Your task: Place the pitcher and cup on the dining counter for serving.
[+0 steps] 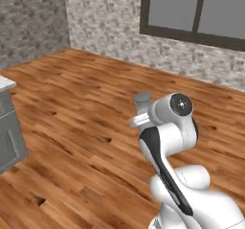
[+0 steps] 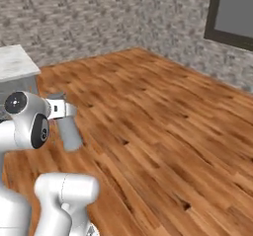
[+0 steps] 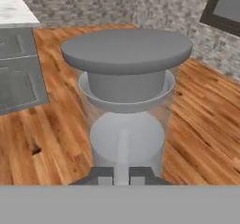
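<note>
The pitcher (image 3: pixel 126 101) is held aloft in the gripper (image 3: pixel 121 175), well above the wooden floor (image 1: pixel 72 127). In the hand view the two dark fingertips (image 3: pixel 102 175) stand close together at the base of the pitcher's translucent grey wall, jaws drawn nearly shut on it. The body is a smooth, glassy cylinder through which the floor planks show faintly; it narrows to an opaque grey neck, capped by a broad, flat, round grey lid (image 3: pixel 126 50) with a matte finish.

From the left base view the lid and a little of the neck rise just behind the arm's white upper joint; the rest of the pitcher is hidden by the arm. From the right base view the pitcher's grey body hangs below the wrist, appearing tilted, though the rendering is soft there.

The floor is glossy, warm brown planking with dark knots. The walls (image 2: pixel 123 18) are rough grey stone-pattern brick. A dark-framed window (image 1: pixel 196 12) is set in the far wall. A grey panelled cabinet (image 3: pixel 21 73) with a white veined marble top (image 2: pixel 15 62) stands at the left.
</note>
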Controlling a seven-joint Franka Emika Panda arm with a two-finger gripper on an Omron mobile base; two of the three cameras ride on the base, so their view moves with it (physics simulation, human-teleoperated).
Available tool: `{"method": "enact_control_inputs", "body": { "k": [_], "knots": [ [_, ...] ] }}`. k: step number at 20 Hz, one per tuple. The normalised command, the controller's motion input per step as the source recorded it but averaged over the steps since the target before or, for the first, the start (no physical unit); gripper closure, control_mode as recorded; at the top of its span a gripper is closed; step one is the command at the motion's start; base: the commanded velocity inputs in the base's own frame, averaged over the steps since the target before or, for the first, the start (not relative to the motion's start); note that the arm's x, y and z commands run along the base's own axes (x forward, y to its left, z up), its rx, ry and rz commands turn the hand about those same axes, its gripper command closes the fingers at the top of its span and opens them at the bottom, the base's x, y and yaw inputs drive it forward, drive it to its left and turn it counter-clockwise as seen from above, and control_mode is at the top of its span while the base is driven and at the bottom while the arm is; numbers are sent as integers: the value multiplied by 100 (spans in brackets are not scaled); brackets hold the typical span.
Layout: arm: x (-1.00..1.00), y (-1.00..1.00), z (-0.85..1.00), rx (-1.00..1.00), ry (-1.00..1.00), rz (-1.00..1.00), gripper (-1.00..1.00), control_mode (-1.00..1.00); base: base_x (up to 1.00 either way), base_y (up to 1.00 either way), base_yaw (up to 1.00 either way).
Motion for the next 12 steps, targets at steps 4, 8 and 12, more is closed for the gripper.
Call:
{"method": "enact_control_inputs", "body": {
  "k": [4, 8, 12],
  "knots": [
    [0, 0, 0, 0, 0, 0, 100, 100, 74, 23, 68],
    [0, 0, 0, 0, 0, 0, 100, 100, 87, 33, 62],
    [0, 0, 0, 0, 0, 0, 100, 100, 100, 35, 53]
  ]
}}
